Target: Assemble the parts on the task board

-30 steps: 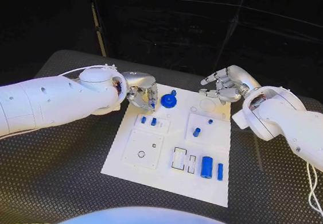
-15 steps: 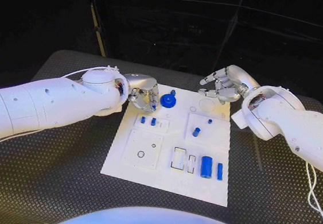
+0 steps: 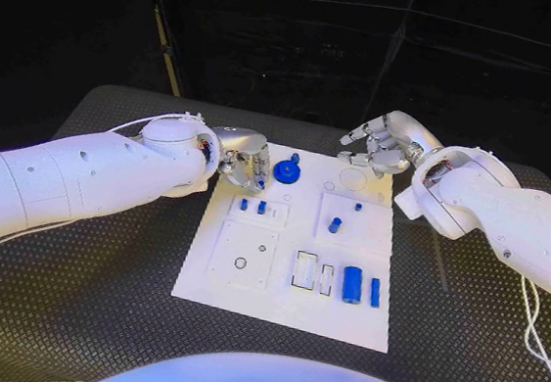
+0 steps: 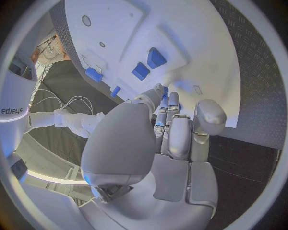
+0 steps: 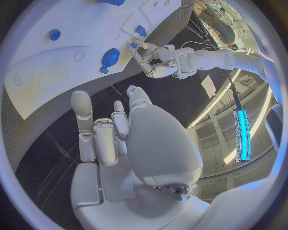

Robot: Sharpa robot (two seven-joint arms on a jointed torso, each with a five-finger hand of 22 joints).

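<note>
The task board [image 3: 297,254] lies flat in the middle of the black worktop [image 3: 83,318]. A round blue part with a knob [image 3: 287,172] sits by the board's far edge, just left of centre. Two small blue pegs [image 3: 253,205] stand in a block just nearer the robot, two blue pegs stand in the block to their right, and a blue cylinder [image 3: 351,284] and a thinner blue bar [image 3: 376,291] lie to the right of the near-right recesses.

Left robot hand [image 3: 242,159]: at the board's far left edge, just beside the round part, fingers narrowly apart and pointing down. A small blue part is seen at its fingertips; contact with the part cannot be confirmed. Right robot hand [image 3: 382,144]: beyond the board's far edge, above a circular recess [image 3: 354,177], fingers loosely spread, holding nothing.

Judgement: the step in hand appears to be handling the small blue part at the fingertips. To do it well, the left robot hand should straddle the small part from above with fingers on opposite sides, avoid dragging on the board, and stay clear of the two pegs close by.

The right wrist view shows the left robot hand [image 5: 157,61] side-on, its fingertips [image 5: 137,48] near the round part [image 5: 110,57], a gap the head view hides. The left wrist view shows the two pegs [image 4: 149,63] beyond the left robot hand's fingers [image 4: 170,120].
</note>
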